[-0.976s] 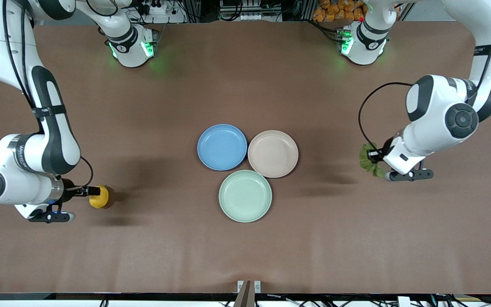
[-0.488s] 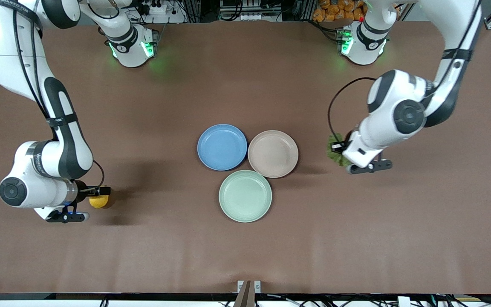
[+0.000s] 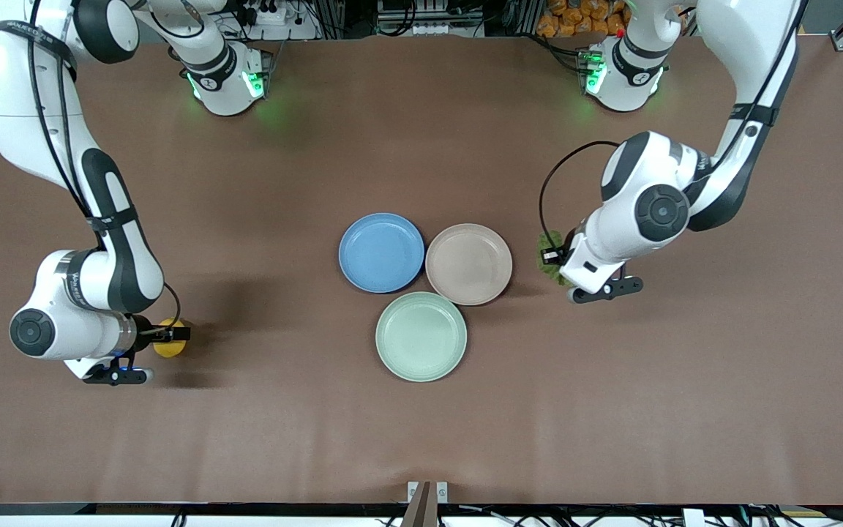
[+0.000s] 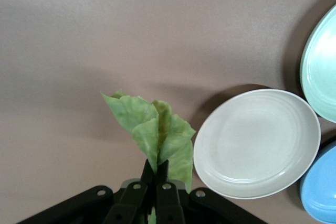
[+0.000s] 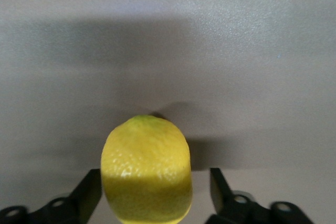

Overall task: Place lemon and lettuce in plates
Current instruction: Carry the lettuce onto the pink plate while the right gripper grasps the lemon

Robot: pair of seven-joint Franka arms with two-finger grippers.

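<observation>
The lemon (image 3: 168, 345) lies on the table toward the right arm's end. My right gripper (image 3: 171, 335) is low over it, open, with a finger on each side of the lemon (image 5: 146, 169) and a gap showing on one side. My left gripper (image 3: 550, 258) is shut on the lettuce (image 3: 547, 242), a green wrinkly leaf (image 4: 157, 129) that hangs in the air beside the pink-beige plate (image 3: 469, 264), on the side toward the left arm's end. The blue plate (image 3: 381, 252) sits beside the pink-beige one. Both plates hold nothing.
A mint green plate (image 3: 421, 337) lies nearer to the front camera, touching the two other plates. In the left wrist view the pink-beige plate (image 4: 257, 142), the mint plate (image 4: 323, 72) and the blue plate's edge (image 4: 320, 195) all show.
My left arm has carried the lettuce from the left arm's end toward the pink-beige plate. My right arm has shifted slightly around the lemon, which stays in place on the table.
</observation>
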